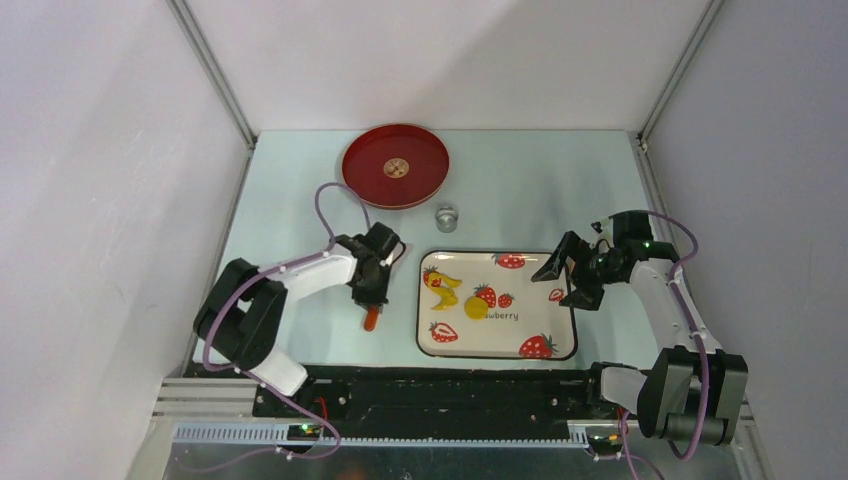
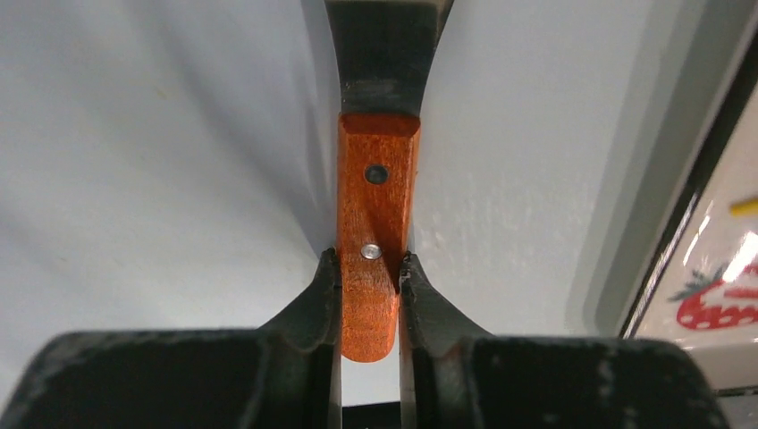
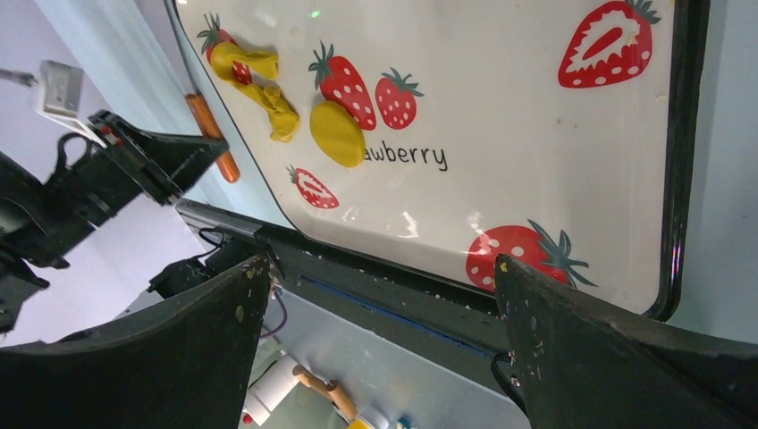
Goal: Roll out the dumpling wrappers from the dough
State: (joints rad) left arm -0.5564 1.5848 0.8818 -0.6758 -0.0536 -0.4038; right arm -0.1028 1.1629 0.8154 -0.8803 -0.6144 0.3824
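Note:
A strawberry-print tray [image 1: 530,285] lies between the arms. On its left part lie an irregular yellow dough scrap [image 1: 443,284] and a small flat round yellow wrapper [image 1: 476,308]. Both show in the right wrist view, the dough [image 3: 261,88] and the wrapper [image 3: 337,132]. My left gripper [image 1: 371,293] is left of the tray, low over the table. It is shut on the orange wooden handle [image 2: 374,223] of a dark-bladed tool [image 1: 371,318]. My right gripper [image 1: 558,287] hangs wide open and empty over the tray's right edge, and its jaws [image 3: 377,266] hold nothing.
A red round plate [image 1: 395,165] sits at the back of the table. A small metal cup [image 1: 446,218] stands between the plate and the tray. White walls close in the left and right sides. The black base rail [image 1: 430,390] runs along the near edge.

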